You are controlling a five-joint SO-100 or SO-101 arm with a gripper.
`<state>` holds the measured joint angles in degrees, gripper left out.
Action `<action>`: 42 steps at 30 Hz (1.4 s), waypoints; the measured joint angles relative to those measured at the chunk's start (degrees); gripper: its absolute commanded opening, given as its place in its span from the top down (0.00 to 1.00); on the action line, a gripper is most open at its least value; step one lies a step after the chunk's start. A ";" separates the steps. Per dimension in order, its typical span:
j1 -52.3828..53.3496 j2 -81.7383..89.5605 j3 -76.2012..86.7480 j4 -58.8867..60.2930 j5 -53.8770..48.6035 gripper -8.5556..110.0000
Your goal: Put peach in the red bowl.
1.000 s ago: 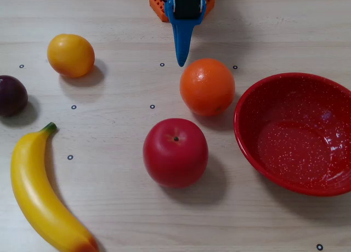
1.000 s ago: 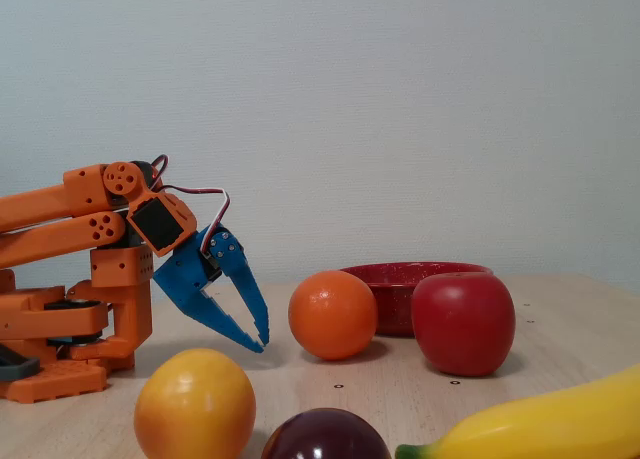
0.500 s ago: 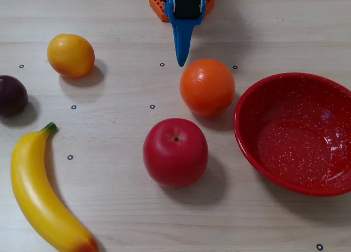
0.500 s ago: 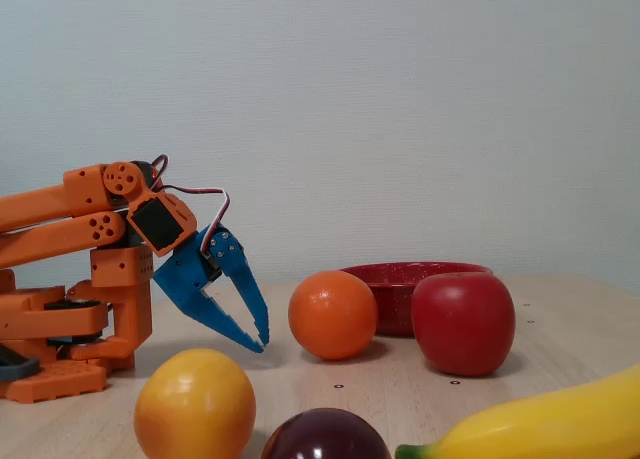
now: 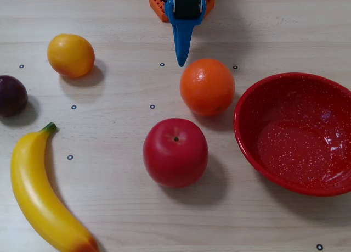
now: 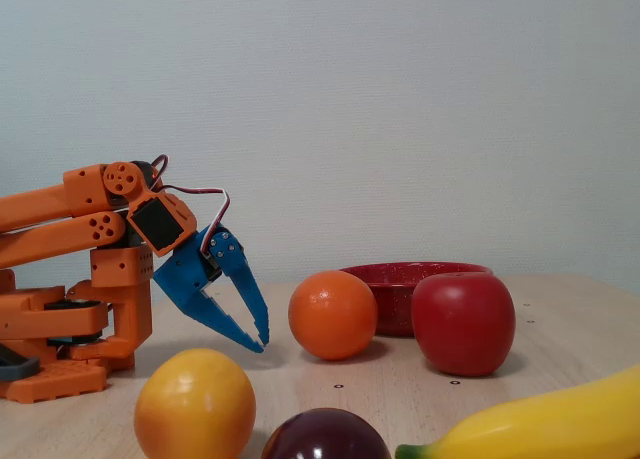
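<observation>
Blue gripper (image 6: 260,343) (image 5: 180,62) in the same place as a second ago, tips nearly together around nothing, hanging just above the table near the orange arm base. No change anywhere else. Peach (image 5: 71,55) (image 6: 195,406) on the table at far left in the top-down fixed view, well apart from the gripper. Red bowl (image 5: 258,106) (image 6: 390,279) empty at right, beyond the orange (image 5: 207,87) and apple (image 5: 175,152).

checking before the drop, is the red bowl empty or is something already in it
Empty. The red bowl shows only its speckled inside from above; the peach sits on the table far to its left.
</observation>
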<state>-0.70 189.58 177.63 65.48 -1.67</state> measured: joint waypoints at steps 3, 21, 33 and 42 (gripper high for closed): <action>0.00 0.00 0.00 0.00 0.00 0.93; 3.87 -12.22 -9.84 0.00 -4.22 0.93; 11.16 -27.86 -26.72 0.00 -13.36 0.93; 20.83 -39.73 -40.25 2.02 -21.09 0.93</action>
<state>20.13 149.85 137.37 67.50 -22.76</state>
